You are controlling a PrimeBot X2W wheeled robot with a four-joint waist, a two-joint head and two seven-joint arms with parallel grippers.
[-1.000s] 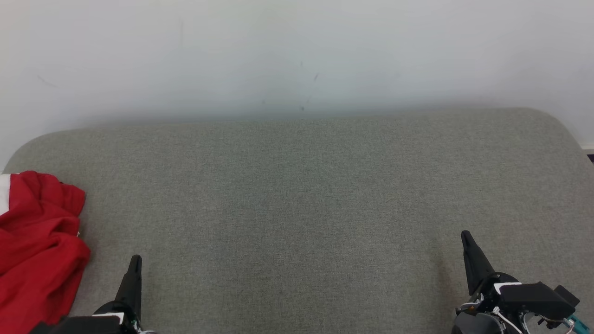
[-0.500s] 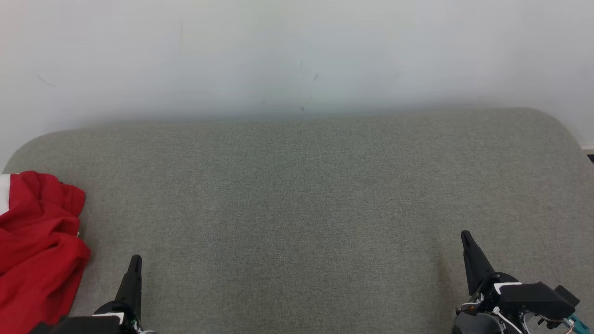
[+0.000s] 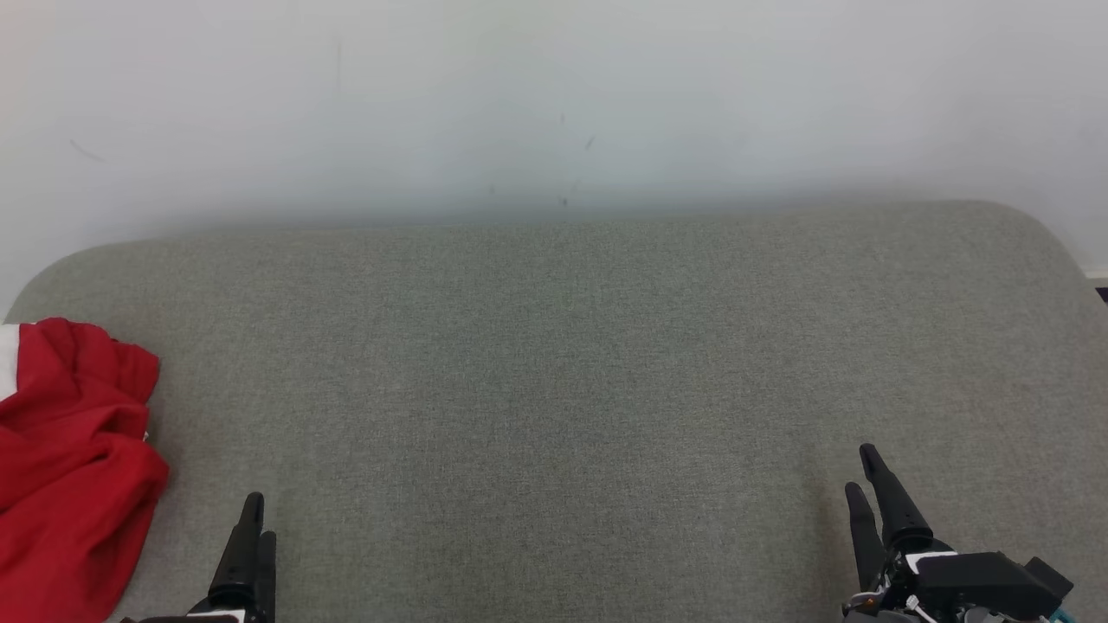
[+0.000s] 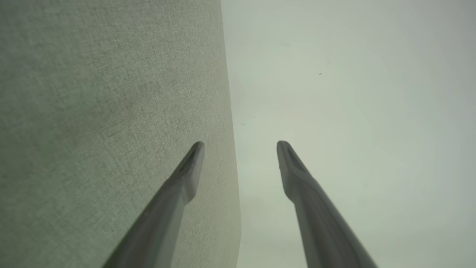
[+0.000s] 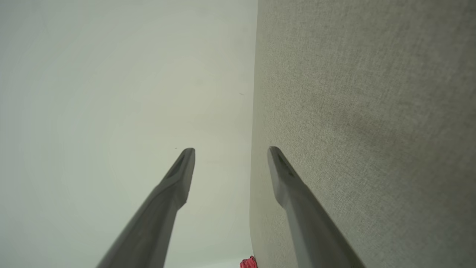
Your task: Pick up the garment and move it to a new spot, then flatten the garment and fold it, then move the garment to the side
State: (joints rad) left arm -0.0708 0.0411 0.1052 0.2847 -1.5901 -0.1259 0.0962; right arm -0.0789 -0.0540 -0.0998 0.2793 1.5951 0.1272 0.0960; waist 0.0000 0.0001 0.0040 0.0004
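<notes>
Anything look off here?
Only the garment: a crumpled red heap at the left edge of the cushion, partly out of the head view, not flat. Faint scuffs on the wall. Nothing spilled or damaged.

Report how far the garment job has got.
Done: nothing; the red garment lies crumpled at the left edge of the grey surface. In hand: nothing; left tool and right tool hang open, empty, apart from it. Left: pick up, move, flatten, fold, set aside.
</notes>
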